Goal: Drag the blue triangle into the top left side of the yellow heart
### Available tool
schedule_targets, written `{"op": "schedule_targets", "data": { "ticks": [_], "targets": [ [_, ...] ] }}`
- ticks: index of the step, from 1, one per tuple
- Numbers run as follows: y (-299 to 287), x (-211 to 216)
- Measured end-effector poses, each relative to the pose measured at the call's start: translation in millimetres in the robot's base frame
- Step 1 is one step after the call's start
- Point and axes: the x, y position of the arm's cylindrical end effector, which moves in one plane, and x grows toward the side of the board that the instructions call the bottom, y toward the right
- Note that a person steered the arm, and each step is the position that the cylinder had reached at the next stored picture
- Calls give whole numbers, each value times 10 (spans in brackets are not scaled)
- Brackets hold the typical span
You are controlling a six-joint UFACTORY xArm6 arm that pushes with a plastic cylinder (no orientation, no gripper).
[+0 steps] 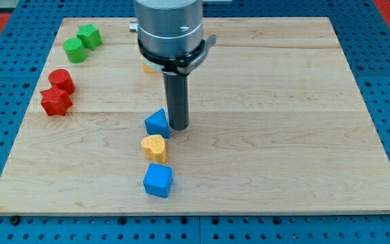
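The blue triangle [157, 123] lies near the board's middle, just above the yellow heart [154, 147] and touching or nearly touching its top edge. My tip [179, 127] stands on the board right beside the blue triangle, at its right side, touching or almost touching it. The rod rises from there to the arm's silver end at the view's top.
A blue cube [158, 180] lies below the yellow heart. Two green blocks [82, 42] sit at the top left, two red blocks [57, 91] at the left edge. A yellow block [149, 67] is mostly hidden behind the arm. The wooden board [283, 135] rests on a blue pegboard.
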Motion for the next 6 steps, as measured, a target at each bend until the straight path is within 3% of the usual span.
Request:
{"op": "schedule_targets", "data": {
  "ticks": [3, 6],
  "targets": [
    [-738, -246],
    [-252, 71]
  ]
}}
